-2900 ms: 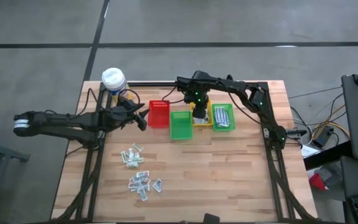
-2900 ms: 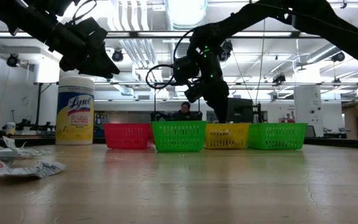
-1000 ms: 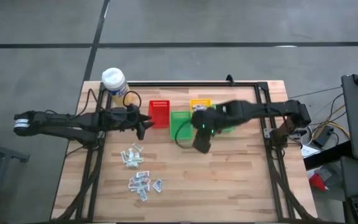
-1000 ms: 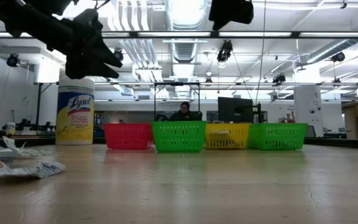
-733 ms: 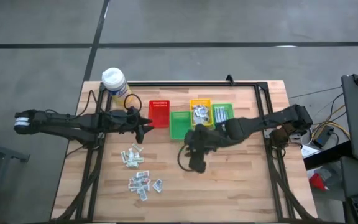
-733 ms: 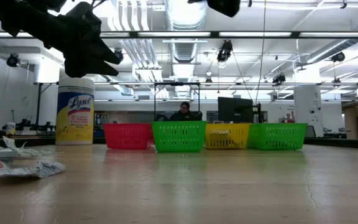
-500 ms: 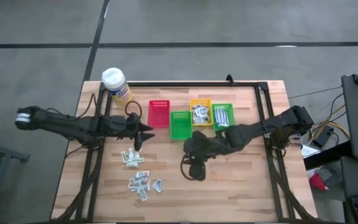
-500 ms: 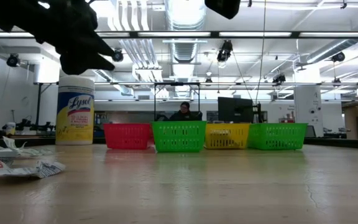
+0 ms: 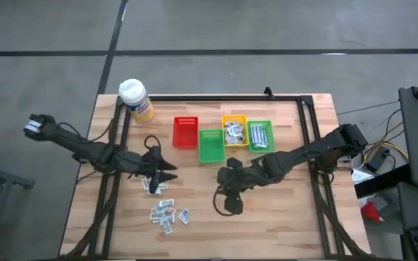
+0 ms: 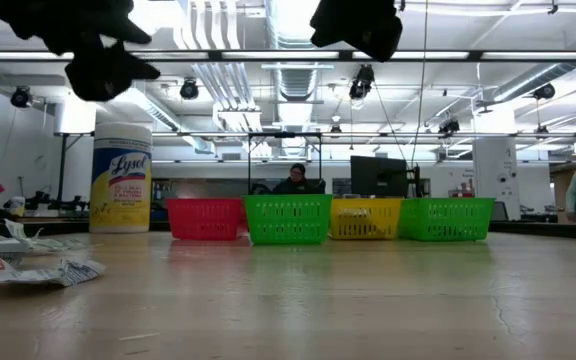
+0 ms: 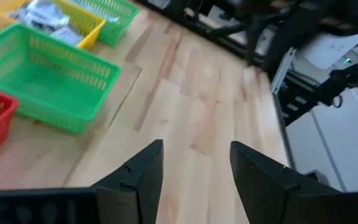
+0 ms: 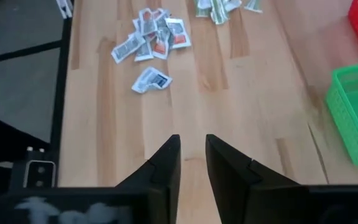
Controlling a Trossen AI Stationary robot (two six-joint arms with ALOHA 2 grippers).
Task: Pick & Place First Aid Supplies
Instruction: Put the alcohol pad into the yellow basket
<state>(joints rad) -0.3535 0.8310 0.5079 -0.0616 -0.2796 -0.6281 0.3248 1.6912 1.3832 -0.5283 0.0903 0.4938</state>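
The first aid supplies lie flat on the wooden table in two loose heaps: greenish-white sachets [image 9: 154, 184] and white and silvery packets [image 9: 167, 214]. More packets fill the yellow bin [image 9: 234, 132] and the right green bin [image 9: 260, 135]. My left gripper [image 9: 164, 172] hangs open in the air over the far edge of the sachet heap, with nothing between its fingers [image 11: 194, 168]. My right gripper [image 9: 227, 203] hovers over bare table to the right of the heaps. Its fingers stand a narrow gap apart and are empty [image 12: 192, 160], with the packets [image 12: 154, 37] ahead of them.
Red [image 9: 185, 133], green [image 9: 210, 145], yellow and green bins stand in a row at the table's far middle. A yellow wipes canister with a white cap [image 9: 135, 98] stands at the far left corner. Bare wood lies between the heaps and the right edge [image 9: 281, 210].
My left gripper has swung from beside the red bin toward the near edge, ending over the sachet heap. My right gripper has come away from the bins toward the near edge and risen higher. The packets have not moved.
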